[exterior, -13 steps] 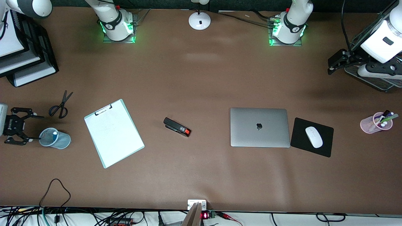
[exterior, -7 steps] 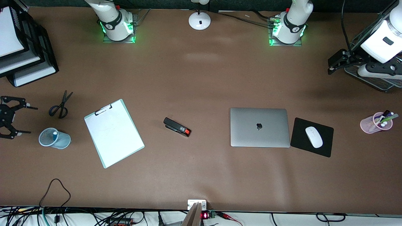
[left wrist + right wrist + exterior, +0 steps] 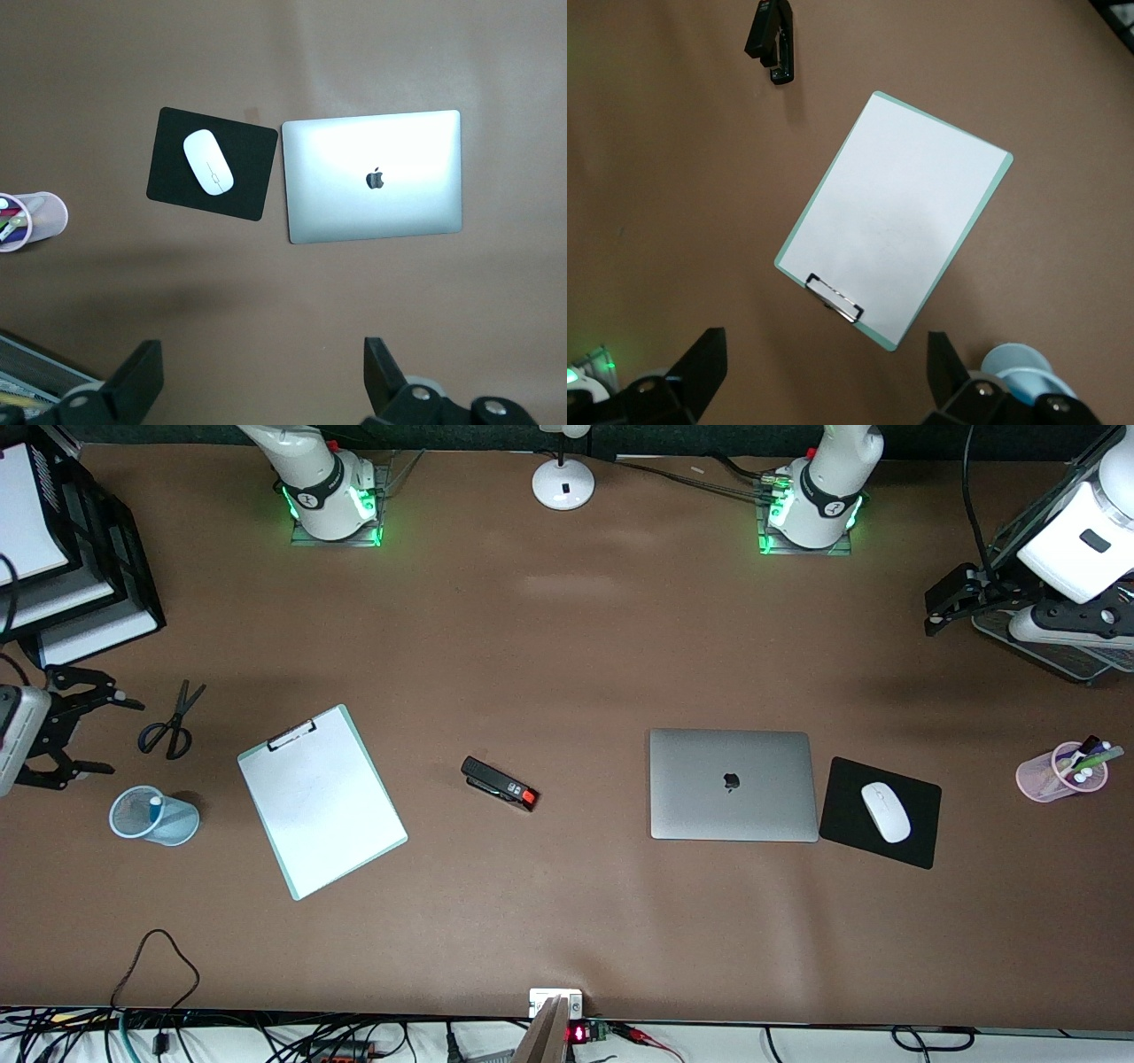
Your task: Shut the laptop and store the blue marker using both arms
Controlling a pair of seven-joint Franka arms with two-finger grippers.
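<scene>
Laptop (image 3: pixel 733 784) lies lid-down, flat on desk (image 3: pixel 567 646) beside mouse pad (image 3: pixel 880 812); stiff, smooth, likely slippery. Blue marker (image 3: pixel 155 804) upright in blue mesh cup (image 3: pixel 154 816); light, slim, grasp mid-barrel. Right pincer (image 3: pixel 75 728) apart, empty, above desk edge near scissors (image 3: pixel 172 722). Left pincer (image 3: pixel 261 385) apart, empty, waiting over wire tray.

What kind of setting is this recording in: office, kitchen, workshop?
Most likely a staged office desk in a robot lab. A closed laptop lies beside a mouse on its pad, with a clipboard, a stapler and scissors spread over the brown table, and two robot arm bases stand along its edge.
</scene>
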